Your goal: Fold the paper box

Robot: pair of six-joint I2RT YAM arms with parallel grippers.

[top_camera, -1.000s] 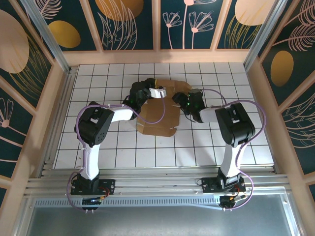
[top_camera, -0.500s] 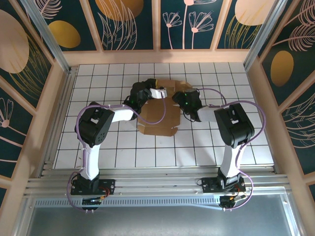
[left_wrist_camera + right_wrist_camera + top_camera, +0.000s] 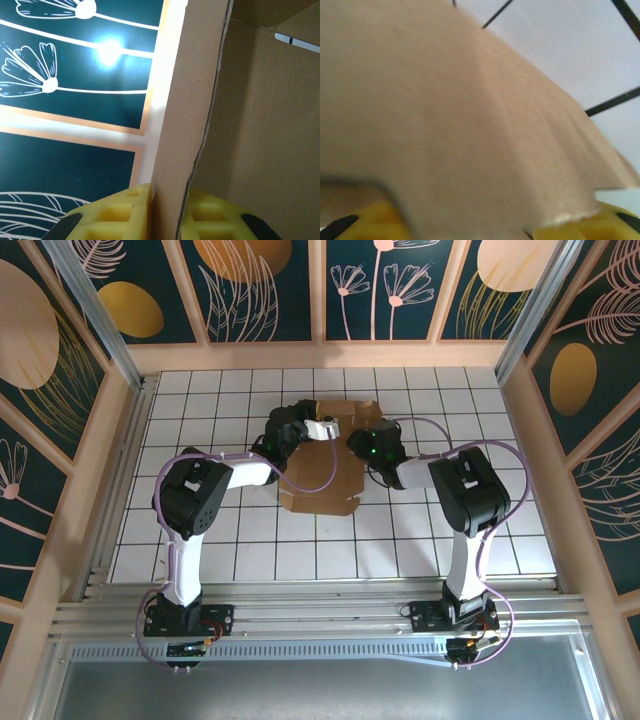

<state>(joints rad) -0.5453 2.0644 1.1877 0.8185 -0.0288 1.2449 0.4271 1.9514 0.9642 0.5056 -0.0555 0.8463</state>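
From above, the box (image 3: 322, 468), a partly folded brown sheet, lies on the tiled table (image 3: 200, 540), toward its far middle. The left gripper (image 3: 318, 428) sits at the box's far left edge and the right gripper (image 3: 362, 445) at its right edge. At the left wrist, yellow fingers (image 3: 117, 215) pinch an upright box flap between them. At the right wrist, blurred cardboard covers the gap between the yellow fingers (image 3: 607, 222); whether they clamp it I cannot tell.

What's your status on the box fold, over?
Left gripper clamped on a flap of the paper box. Right gripper at its right flap, grip unclear. Nothing seen in the way.
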